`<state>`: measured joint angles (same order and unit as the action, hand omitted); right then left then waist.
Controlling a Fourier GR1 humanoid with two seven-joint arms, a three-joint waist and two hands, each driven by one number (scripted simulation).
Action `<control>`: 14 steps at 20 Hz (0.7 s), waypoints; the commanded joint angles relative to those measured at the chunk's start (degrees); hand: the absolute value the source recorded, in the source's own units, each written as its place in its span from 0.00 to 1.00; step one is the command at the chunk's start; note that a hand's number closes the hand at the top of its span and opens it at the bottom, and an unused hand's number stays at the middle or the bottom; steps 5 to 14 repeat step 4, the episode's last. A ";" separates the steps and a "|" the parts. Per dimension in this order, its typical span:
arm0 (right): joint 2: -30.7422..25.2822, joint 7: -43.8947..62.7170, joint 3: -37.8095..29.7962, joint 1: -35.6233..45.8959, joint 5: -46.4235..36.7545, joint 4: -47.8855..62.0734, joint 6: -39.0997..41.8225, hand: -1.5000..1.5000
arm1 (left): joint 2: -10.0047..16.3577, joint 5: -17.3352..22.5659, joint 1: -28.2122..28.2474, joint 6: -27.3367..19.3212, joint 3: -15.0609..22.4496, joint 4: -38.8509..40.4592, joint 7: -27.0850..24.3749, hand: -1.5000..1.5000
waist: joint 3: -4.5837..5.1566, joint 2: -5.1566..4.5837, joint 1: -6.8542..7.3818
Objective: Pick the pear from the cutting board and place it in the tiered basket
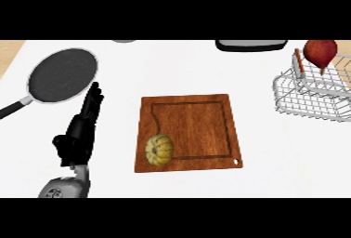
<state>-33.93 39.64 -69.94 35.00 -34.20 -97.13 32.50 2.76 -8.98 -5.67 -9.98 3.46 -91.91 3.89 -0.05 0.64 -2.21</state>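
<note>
Pear (320, 52), reddish, at upper right, at the top of the wire basket (308, 100). Left hand (83, 125) at lower left, fingers straight and together, holding nothing. Ribbed yellow squash (159, 149) lies on cutting board (195, 121), centre.

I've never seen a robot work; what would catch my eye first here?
The wooden cutting board mid-counter draws the eye, with a yellow-green squash on its near left corner. Left of it, the robot's black left hand rests open, near a dark frying pan. At right stands a wire tiered basket with a reddish-brown thing at its top.
</note>
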 commanded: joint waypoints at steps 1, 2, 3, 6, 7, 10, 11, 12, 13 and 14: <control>-3.22 -7.58 -13.04 -9.51 8.45 2.75 4.35 0.00 | 0.81 1.03 0.53 0.52 -1.61 0.97 -1.73 0.50 | -0.07 -0.21 -0.38; -4.08 -4.39 -15.65 -10.34 11.90 -0.68 9.75 0.00 | -0.22 0.05 1.07 -0.32 -0.08 -1.19 -0.49 0.50 | -0.02 0.11 -0.69; -5.05 -6.58 -18.60 -11.81 14.25 3.21 10.85 0.00 | 0.17 0.60 -0.21 -0.05 -1.12 0.46 0.07 0.50 | -0.04 -0.02 -0.80; -4.68 -5.78 -21.47 -14.18 16.70 0.41 14.82 0.00 | -0.69 -0.61 3.16 -0.70 0.88 -2.23 -0.35 0.50 | -0.02 0.30 -1.02; -4.68 -5.78 -21.47 -14.18 16.70 0.41 14.82 0.00 | -0.69 -0.61 3.16 -0.70 0.88 -2.23 -0.35 0.50 | -0.02 0.30 -1.02; -4.68 -5.78 -21.47 -14.18 16.70 0.41 14.82 0.00 | -0.69 -0.61 3.16 -0.70 0.88 -2.23 -0.35 0.50 | -0.02 0.30 -1.02; -4.68 -5.78 -21.47 -14.18 16.70 0.41 14.82 0.00 | -0.69 -0.61 3.16 -0.70 0.88 -2.23 -0.35 0.50 | -0.02 0.30 -1.02; -4.68 -5.78 -21.47 -14.18 16.70 0.41 14.82 0.00 | -0.69 -0.61 3.16 -0.70 0.88 -2.23 -0.35 0.50 | -0.02 0.30 -1.02; -4.68 -5.78 -21.47 -14.18 16.70 0.41 14.82 0.00 | -0.69 -0.61 3.16 -0.70 0.88 -2.23 -0.35 0.50 | -0.02 0.30 -1.02; -4.68 -5.78 -21.47 -14.18 16.70 0.41 14.82 0.00 | -0.69 -0.61 3.16 -0.70 0.88 -2.23 -0.35 0.50 | -0.02 0.30 -1.02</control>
